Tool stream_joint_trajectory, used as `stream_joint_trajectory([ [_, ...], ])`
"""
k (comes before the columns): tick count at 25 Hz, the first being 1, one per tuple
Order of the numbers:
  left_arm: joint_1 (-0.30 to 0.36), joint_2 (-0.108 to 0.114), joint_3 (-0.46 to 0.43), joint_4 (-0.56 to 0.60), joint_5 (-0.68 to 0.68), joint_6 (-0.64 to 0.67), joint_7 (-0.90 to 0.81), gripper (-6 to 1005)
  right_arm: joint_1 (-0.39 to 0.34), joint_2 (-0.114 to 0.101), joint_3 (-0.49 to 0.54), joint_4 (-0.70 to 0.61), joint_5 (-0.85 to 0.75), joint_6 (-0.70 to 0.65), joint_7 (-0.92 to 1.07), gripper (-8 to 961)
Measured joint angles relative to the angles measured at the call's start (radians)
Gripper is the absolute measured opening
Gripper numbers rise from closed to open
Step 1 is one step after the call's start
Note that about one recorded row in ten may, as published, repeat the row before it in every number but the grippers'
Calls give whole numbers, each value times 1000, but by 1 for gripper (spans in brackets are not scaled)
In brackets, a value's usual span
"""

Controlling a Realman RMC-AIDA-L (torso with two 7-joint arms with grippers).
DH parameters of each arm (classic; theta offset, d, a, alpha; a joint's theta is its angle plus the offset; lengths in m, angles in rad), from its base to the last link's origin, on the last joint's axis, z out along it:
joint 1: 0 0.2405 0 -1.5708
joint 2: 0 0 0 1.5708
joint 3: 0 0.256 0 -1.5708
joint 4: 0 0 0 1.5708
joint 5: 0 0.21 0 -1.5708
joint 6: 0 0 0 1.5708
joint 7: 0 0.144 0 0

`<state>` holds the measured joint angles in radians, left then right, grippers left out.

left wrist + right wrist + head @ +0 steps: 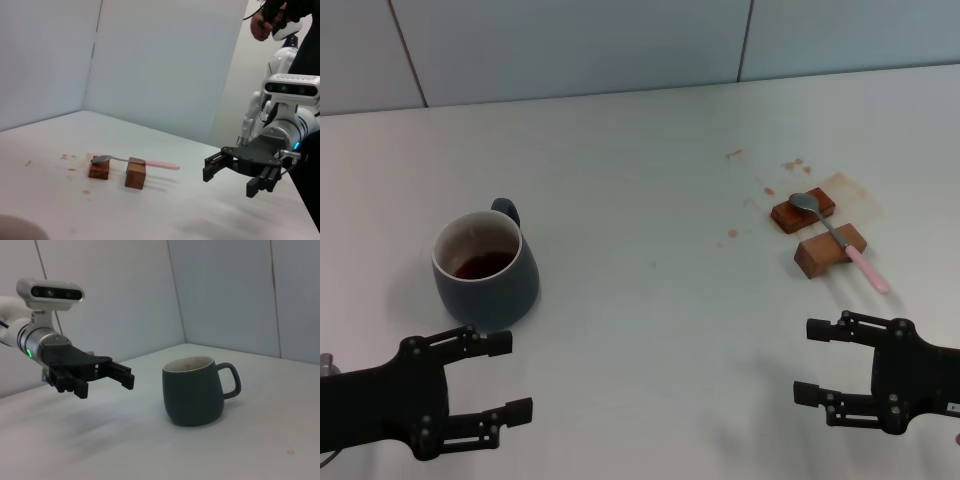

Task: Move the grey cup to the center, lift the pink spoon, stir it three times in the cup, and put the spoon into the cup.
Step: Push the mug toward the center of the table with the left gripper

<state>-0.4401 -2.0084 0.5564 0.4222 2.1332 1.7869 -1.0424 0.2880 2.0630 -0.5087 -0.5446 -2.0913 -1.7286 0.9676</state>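
The grey cup (485, 268) stands upright on the white table (650, 330) at the left, handle pointing away from me, with brown liquid inside. It also shows in the right wrist view (194, 396). The pink spoon (838, 238) lies across two small brown wooden blocks at the right, bowl on the far block and pink handle past the near one; it also shows in the left wrist view (135, 161). My left gripper (510, 378) is open and empty just in front of the cup. My right gripper (805, 360) is open and empty in front of the spoon.
The far block (804, 210) and near block (830, 250) sit among brown stains (760, 185) on the table. A grey panelled wall (620, 40) runs along the far edge. In the left wrist view a person's hand (267, 22) shows behind the robot.
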Motion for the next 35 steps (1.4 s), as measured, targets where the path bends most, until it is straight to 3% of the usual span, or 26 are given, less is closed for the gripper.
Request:
stream_joint_trajectory([
  [15,6,-6,1,4,0,-6,-2,829,2,2,0,2,-1,0,0,777],
  [26,10,-9,-4,4,-8,-8,6,752,1,3,0,2,-1,0,0,777],
  [30,10,-9,-4,4,-9,-8,9,527,1,3,0,3,-1,-1,0,777],
  [35,9,-11,-4,4,-9,-9,9,349,2,3,0,3,-1,-2,0,777],
])
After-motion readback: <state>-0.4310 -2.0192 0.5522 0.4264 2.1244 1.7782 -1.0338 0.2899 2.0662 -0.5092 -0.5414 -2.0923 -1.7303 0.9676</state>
